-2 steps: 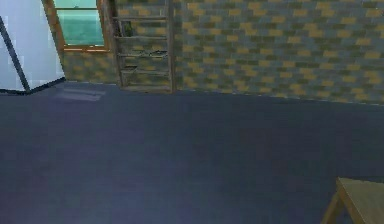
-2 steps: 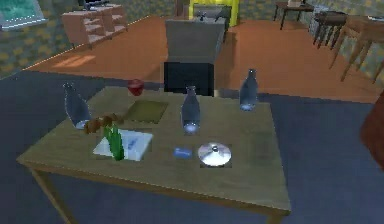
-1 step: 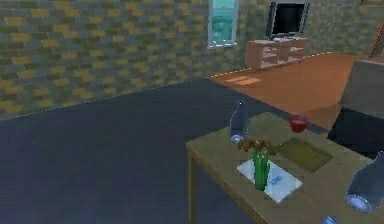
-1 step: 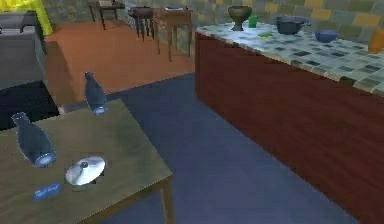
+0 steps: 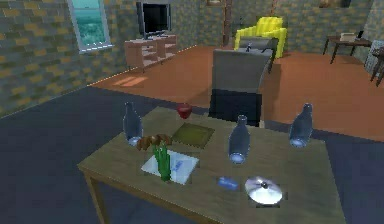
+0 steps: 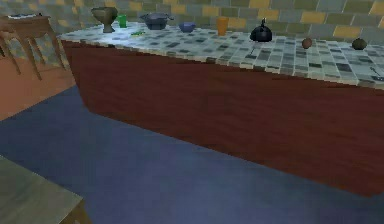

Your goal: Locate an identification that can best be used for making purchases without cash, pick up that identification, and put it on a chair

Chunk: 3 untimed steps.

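A wooden table [image 5: 120,170] stands right in front in the forward view. Near its front edge lies a small flat blue thing [image 5: 228,184], left of a shiny round disc [image 5: 264,190]. Also on the table are three clear bottles [image 5: 238,139], a dark red cup [image 5: 184,110], a green mat [image 5: 192,134] and a green item on a white sheet [image 5: 164,163]. A grey chair [image 5: 240,85] stands at the table's far side, facing it. Farther back stands a yellow armchair [image 5: 262,35].
A television [image 5: 155,17] on a low stand and a window [image 5: 90,25] are at the back left, a side table [image 5: 350,42] at the back right. In the arm side view, a red-brown-fronted counter [image 6: 230,110] carries a goblet [image 6: 104,17], bowls, cups and a black kettle [image 6: 261,33]. Dark blue floor lies before it.
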Available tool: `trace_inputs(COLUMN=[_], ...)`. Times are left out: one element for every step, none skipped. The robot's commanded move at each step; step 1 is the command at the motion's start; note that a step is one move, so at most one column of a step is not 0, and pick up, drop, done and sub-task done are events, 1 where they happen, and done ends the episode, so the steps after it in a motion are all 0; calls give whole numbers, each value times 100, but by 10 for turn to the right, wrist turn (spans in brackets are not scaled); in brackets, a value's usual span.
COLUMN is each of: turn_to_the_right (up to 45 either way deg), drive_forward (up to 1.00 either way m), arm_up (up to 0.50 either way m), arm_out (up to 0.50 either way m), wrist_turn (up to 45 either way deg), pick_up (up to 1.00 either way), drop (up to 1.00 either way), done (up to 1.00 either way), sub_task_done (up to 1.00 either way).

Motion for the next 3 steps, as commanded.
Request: trace_inputs(turn_to_the_right=[0, -450, -210], drive_forward=[25, 0, 0], arm_up=[0, 0, 0], arm_out=[0, 0, 0], wrist_turn=[0, 0, 0], pick_up=[0, 0, 0], drop=[0, 0, 0], done=[0, 0, 0], sub_task_done=[0, 0, 0])
